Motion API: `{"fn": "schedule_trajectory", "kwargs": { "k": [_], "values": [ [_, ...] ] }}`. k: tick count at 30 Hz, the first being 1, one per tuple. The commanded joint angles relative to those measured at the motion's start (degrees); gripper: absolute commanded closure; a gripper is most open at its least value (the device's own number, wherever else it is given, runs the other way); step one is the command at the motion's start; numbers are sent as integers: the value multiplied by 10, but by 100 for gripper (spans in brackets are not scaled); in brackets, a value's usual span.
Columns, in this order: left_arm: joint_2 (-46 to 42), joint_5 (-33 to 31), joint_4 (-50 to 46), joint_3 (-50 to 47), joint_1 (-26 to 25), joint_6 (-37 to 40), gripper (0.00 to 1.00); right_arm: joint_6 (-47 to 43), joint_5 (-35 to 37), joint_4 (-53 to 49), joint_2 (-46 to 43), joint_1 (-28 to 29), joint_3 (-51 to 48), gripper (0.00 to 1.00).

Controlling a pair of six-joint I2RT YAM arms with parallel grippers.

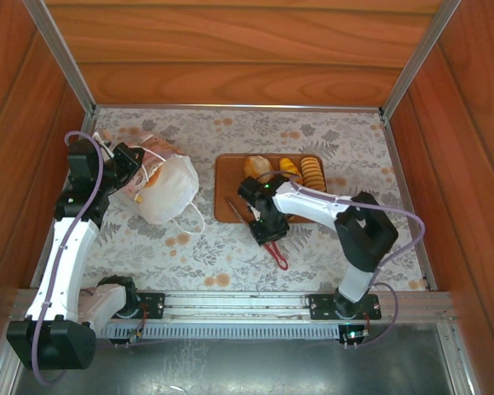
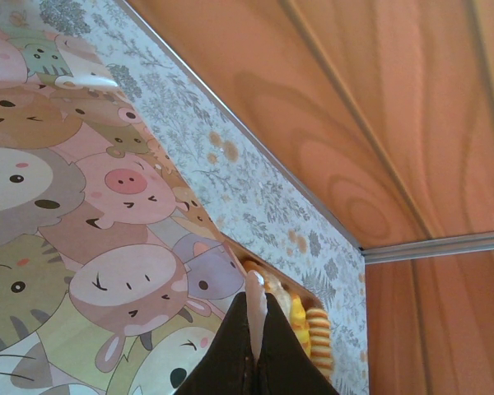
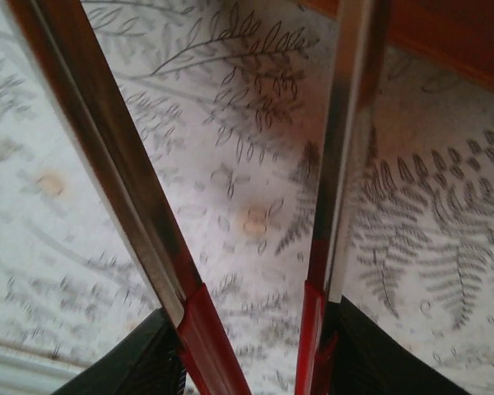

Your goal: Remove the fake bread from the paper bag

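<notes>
The paper bag (image 1: 169, 191) lies crumpled on the left of the table, white on top, with a cartoon animal print on its side (image 2: 107, 214). My left gripper (image 1: 130, 163) is at the bag's left end, shut on a thin white edge of it (image 2: 256, 306). Three pieces of fake bread lie on a brown tray (image 1: 227, 169): a round roll (image 1: 258, 167), a yellow croissant (image 1: 290, 169) and a ridged loaf (image 1: 312, 171). The ridged loaf (image 2: 319, 329) also shows past the bag. My right gripper (image 1: 267, 220) is shut on red-handled metal tongs (image 3: 123, 173), whose arms stand apart with nothing between them.
Wooden walls enclose the floral-covered table (image 1: 329, 140) on three sides. The tongs' red handle end (image 1: 278, 257) points toward the near rail. A white cord handle of the bag (image 1: 191, 220) trails on the cloth between the bag and the tray.
</notes>
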Motion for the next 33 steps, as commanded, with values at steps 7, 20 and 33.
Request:
{"fn": "schedule_trajectory", "kwargs": {
  "k": [7,20,33],
  "values": [
    [-7,-2,2,-11,6,0,100,18,25,-27,70,15,20,52],
    [-17,-1,3,-20,13,2,100,-2,11,-71,168,19,62,45],
    [-20,6,2,-18,25,3,100,-7,38,-145,66,19,120,58]
  ]
}}
